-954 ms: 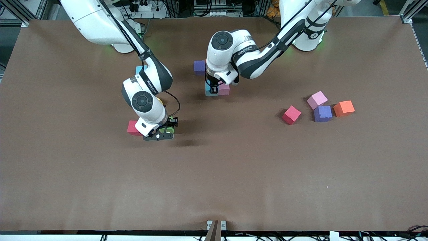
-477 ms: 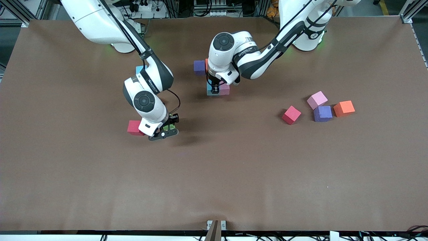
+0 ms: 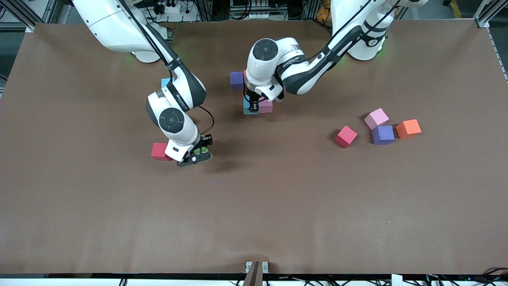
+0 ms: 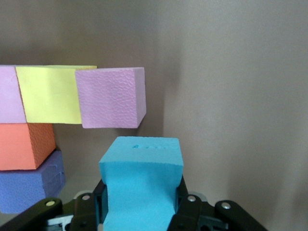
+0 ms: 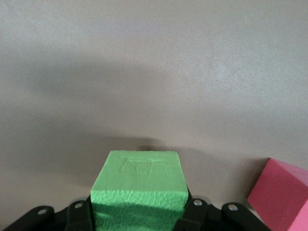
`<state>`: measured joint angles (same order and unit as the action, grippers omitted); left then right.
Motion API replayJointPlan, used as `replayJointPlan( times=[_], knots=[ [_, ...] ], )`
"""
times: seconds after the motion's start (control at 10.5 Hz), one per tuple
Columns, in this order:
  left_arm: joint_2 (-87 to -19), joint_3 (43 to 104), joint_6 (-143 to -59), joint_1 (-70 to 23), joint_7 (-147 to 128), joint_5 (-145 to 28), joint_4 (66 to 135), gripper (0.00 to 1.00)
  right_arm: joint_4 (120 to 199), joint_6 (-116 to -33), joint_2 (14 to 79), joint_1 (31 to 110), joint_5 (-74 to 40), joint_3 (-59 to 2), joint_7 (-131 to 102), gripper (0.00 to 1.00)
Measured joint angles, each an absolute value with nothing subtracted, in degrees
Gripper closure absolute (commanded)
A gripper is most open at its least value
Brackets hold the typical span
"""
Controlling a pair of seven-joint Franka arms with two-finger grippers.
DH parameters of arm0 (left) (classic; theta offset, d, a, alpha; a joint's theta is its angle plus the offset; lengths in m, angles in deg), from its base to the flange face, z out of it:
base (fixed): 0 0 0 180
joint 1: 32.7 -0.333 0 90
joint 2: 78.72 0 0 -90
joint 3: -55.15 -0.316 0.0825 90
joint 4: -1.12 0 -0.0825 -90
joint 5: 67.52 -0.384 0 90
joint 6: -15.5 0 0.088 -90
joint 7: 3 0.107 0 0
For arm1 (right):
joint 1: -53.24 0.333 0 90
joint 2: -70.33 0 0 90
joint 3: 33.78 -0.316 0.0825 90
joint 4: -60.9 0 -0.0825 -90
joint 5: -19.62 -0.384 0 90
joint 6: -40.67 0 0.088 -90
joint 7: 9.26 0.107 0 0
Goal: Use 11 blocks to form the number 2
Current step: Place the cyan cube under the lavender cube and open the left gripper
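Progress I judge as early: left end effector (image 4: 139, 211) is clamped on a blue foam cube (image 4: 140, 180) beside five placed cubes; right end effector (image 5: 139, 211) grips a green foam cube (image 5: 138, 190); four foam cubes (image 3: 377, 128) wait toward the left arm's tabletop edge.

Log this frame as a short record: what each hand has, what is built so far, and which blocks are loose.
left hand: shut on the blue block, beside the pink block of the started figure
right hand: shut on the green block, next to a red block
started figure: pink, yellow, orange and purple blocks together
loose cluster: red, pink, purple, orange, toward the left arm's end
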<state>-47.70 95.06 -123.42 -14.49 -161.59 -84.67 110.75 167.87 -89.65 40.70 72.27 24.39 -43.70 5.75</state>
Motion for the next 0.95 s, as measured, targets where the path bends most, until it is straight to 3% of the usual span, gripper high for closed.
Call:
replayJointPlan(
  times=[0.48, 0.95],
  knots=[
    [-44.5, 95.0, -123.5, -12.8, -162.1, -84.7, 109.3, 0.5, 168.4, -89.2, 40.9, 71.4, 24.4, -43.5, 2.2, 1.0],
    [-43.5, 93.3, -123.5, -10.8, -164.0, -84.8, 109.2, 0.5, 170.3, -89.0, 42.2, 63.3, 24.4, -43.3, -9.4, 1.0]
  ],
)
